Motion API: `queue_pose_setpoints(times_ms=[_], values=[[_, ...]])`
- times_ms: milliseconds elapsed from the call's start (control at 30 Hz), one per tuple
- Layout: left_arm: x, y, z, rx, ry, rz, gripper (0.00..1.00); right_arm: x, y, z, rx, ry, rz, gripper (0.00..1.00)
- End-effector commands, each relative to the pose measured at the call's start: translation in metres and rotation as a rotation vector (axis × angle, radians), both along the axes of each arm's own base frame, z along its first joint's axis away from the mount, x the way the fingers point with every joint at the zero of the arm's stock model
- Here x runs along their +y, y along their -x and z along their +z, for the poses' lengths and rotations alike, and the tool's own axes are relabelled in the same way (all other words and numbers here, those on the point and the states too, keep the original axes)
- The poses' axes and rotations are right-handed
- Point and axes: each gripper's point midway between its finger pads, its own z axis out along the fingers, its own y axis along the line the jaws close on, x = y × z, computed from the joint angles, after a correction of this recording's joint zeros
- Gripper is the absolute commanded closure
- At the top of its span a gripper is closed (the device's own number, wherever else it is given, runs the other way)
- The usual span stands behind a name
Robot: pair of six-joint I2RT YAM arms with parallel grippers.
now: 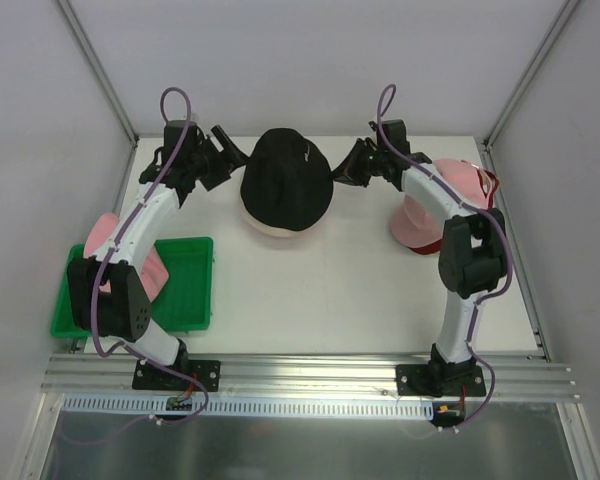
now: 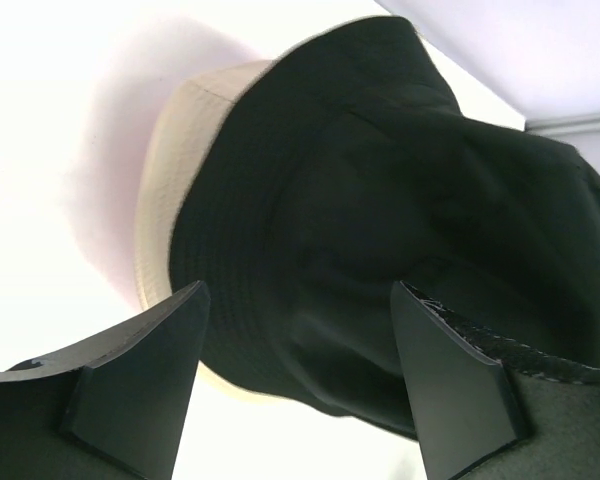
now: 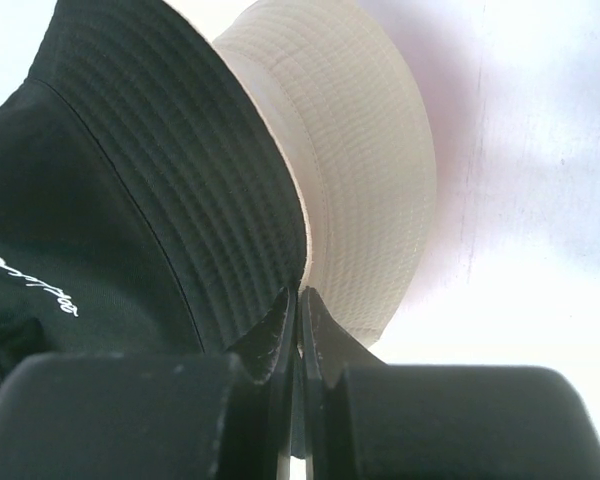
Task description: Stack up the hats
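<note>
Finding the black bucket hat [image 1: 285, 180] [image 2: 380, 200] [image 3: 100, 200] lying on top of the beige bucket hat [image 1: 272, 231] [image 2: 165, 180] [image 3: 350, 150] at the back middle of the white table [image 1: 310, 290]. Covering nearly all of it and leaving only a strip of beige brim showing at the near side.

Holding the left gripper [image 1: 227, 162] [image 2: 300, 290] wide open just beside the left brim of the black bucket hat, gripping nothing.

Pressing the right gripper [image 1: 345, 165] [image 3: 300, 295] fully together at the right brim, its tips touching the line where black brim is meeting beige brim. Not being able to tell whether any cloth is caught between the fingers.

Seeing a pink hat [image 1: 105, 232] lying partly under the left arm, at the green tray [image 1: 190, 280]. Seeing also pink and red caps [image 1: 420, 225] lying together at the right side of the table, partly hidden by the right arm.
</note>
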Motion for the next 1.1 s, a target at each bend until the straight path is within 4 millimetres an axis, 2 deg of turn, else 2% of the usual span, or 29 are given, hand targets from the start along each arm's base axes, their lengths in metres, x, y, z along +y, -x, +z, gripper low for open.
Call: queue_pose_setpoints(times_ms=[0, 100, 333, 400, 467, 533, 767, 933, 1067], values=[[0.001, -0.007, 0.007, -0.064, 0.128, 0.004, 0.27, -0.014, -0.009, -0.005, 0.007, 0.065, -0.021, 1.0], [0.001, -0.009, -0.012, -0.05, 0.179, 0.011, 0.28, -0.015, -0.01, -0.007, 0.013, 0.073, -0.016, 1.0], [0.002, -0.012, -0.035, -0.065, 0.273, 0.02, 0.29, -0.019, -0.013, -0.022, 0.046, 0.101, -0.006, 1.0], [0.001, -0.011, -0.048, -0.039, 0.309, 0.02, 0.29, -0.019, -0.015, -0.024, 0.05, 0.096, -0.005, 1.0], [-0.002, -0.016, -0.046, -0.07, 0.343, 0.007, 0.31, -0.019, -0.016, -0.026, 0.053, 0.096, -0.006, 1.0], [-0.003, -0.016, -0.057, -0.055, 0.373, 0.012, 0.33, -0.02, -0.017, -0.026, 0.053, 0.096, -0.007, 1.0], [-0.003, -0.014, -0.065, -0.073, 0.404, 0.017, 0.33, -0.024, -0.019, -0.028, 0.056, 0.102, -0.007, 1.0], [-0.002, -0.015, -0.065, -0.087, 0.418, 0.019, 0.35, -0.024, -0.018, -0.031, 0.065, 0.101, -0.004, 1.0], [-0.004, -0.015, -0.068, -0.079, 0.44, 0.019, 0.43, -0.023, -0.019, -0.031, 0.063, 0.1, -0.004, 1.0]])
